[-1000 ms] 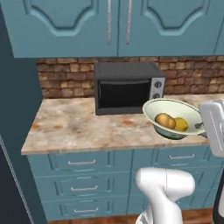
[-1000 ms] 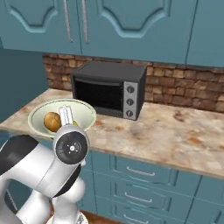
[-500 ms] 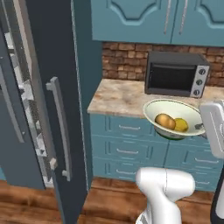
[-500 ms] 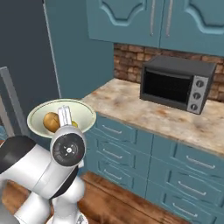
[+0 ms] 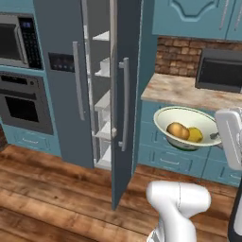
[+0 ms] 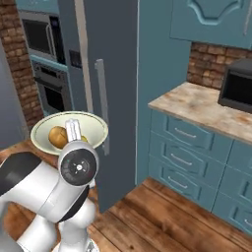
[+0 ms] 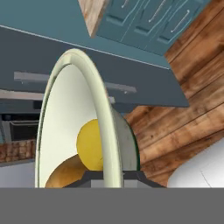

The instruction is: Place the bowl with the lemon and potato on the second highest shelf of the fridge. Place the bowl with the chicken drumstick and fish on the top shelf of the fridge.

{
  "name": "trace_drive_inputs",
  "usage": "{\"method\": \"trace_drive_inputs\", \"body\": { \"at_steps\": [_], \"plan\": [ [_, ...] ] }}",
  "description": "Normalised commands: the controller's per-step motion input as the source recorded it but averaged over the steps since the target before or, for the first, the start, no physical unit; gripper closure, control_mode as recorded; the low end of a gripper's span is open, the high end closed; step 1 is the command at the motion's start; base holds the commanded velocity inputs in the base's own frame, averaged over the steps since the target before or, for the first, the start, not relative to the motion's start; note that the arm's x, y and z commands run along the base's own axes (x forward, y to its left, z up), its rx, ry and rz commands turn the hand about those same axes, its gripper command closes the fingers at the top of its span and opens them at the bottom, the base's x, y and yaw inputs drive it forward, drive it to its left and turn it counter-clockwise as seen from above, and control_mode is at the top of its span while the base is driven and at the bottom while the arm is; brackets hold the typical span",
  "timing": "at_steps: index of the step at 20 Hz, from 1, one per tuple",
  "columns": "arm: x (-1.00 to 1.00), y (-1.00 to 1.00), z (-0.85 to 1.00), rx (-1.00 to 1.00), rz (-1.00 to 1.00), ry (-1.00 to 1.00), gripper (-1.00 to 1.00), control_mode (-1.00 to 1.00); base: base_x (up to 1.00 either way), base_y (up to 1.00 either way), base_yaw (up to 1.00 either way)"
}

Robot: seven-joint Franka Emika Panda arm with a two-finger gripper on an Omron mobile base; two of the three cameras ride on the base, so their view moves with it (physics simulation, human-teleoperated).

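Note:
The cream bowl with the lemon and potato (image 5: 185, 111) hangs in the air in front of the blue drawers, and my gripper (image 5: 216, 136) is shut on its right rim. Inside it lie the tan potato (image 5: 177, 131) and the yellow lemon (image 5: 194, 135). The right base view has the bowl (image 6: 91, 127) behind my gripper (image 6: 73, 129), with the potato (image 6: 58, 136) beside it. In the hand view the bowl's rim (image 7: 104, 127) stands edge-on, with the lemon (image 7: 89, 144) and potato (image 7: 65, 173) behind it. Pale shelf boards (image 5: 105, 36) (image 5: 103, 72) show through the fridge's gap. The bowl with the chicken drumstick and fish is out of view.
The fridge's dark door (image 5: 128, 94) stands partly open, edge toward me, left of the bowl. A wall oven (image 5: 21, 101) sits further left. The marble counter (image 5: 179, 90) and black toaster oven lie to the right. Wooden floor (image 5: 56, 189) spreads below.
The whole picture has swung from the counter and toaster oven round to the fridge, so the base has moved. The bowl stays in my shut gripper at the same spot relative to the arm.

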Motion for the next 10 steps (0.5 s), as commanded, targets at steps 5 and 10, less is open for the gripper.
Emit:
{"method": "trace_drive_inputs", "body": {
  "at_steps": [5, 10],
  "plan": [
    [0.0, 0.0, 0.0, 0.0, 0.0, 0.0, 1.0, 1.0, -0.82, 1.0, 0.24],
    [0.0, 0.0, 0.0, 0.0, 0.0, 0.0, 1.0, 1.0, -0.04, 1.0, 0.25]
  ]
}}
